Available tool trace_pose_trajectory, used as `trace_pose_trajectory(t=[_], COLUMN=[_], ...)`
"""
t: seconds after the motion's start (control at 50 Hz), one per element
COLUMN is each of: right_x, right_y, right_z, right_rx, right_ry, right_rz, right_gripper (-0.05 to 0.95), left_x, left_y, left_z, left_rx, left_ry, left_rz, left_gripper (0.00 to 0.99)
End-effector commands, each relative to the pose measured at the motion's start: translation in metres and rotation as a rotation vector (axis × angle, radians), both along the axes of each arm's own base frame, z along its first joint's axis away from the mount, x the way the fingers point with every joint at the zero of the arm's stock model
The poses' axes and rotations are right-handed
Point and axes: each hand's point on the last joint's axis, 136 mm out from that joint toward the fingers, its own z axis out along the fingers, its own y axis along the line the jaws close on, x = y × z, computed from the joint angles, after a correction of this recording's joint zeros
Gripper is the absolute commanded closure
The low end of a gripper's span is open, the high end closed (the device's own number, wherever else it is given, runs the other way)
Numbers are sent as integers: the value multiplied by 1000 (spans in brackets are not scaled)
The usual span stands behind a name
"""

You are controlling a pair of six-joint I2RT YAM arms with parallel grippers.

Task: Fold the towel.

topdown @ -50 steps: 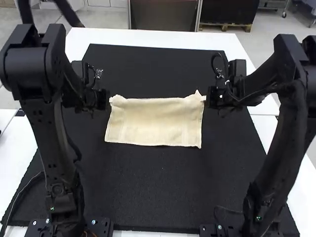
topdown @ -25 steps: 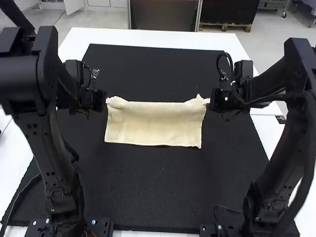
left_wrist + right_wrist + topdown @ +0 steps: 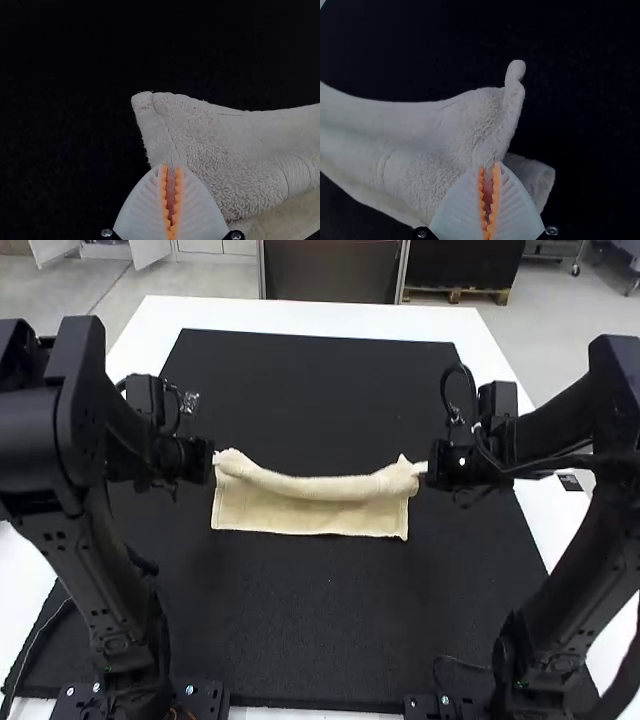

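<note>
Fold under way, not finished. Towel (image 3: 310,518) sits between the two sets of jaws, on the black mat (image 3: 320,630) over the white surface (image 3: 300,313). Left gripper (image 3: 213,460) has its jaws clenched on the towel's left side by a corner; in the left wrist view the corner tip pokes out just past them. Right gripper (image 3: 424,468) has its jaws pinching the opposite side, with a narrow twisted bit of cloth sticking out beyond the tips and another flap just beside them. Done: both ends gripped, far edge gathered into a thick, sagging band strung from one set of jaws to the other. Near part lies flat on the mat, on the robot's side of the jaws, its near edge fairly straight. Left to do, as judged: bring the band over to the near edge, lay it down, let go, then smooth it or fold again if wanted. Probably partway through this fold. Band dips midway between the jaws, so it could land bunched or crooked unless both sides go down evenly.
</note>
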Motion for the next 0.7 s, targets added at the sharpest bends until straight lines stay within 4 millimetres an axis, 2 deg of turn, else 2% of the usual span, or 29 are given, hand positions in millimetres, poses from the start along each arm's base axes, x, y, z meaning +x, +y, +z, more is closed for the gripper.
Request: trace_pose_trajectory(t=[0.0, 0.42, 0.52, 0.68], right_x=[-3, -15, -17, -24], right_y=[-3, -4, -5, -5], right_z=[2, -33, -42, -57], right_rx=[10, -8, -15, -33], right_ry=[-16, 46, 60, 89], right_rz=[0, 6, 4, 27], right_gripper=[918, 918, 920, 916], left_x=[-5, -20, -25, -35], left_y=[7, 17, 24, 24], left_z=[-3, -29, -38, -53], left_rx=[44, 170, 204, 234], left_ry=[-15, -9, 12, 37], left_rz=[6, 6, 12, -5], left_gripper=[969, 970, 970, 970])
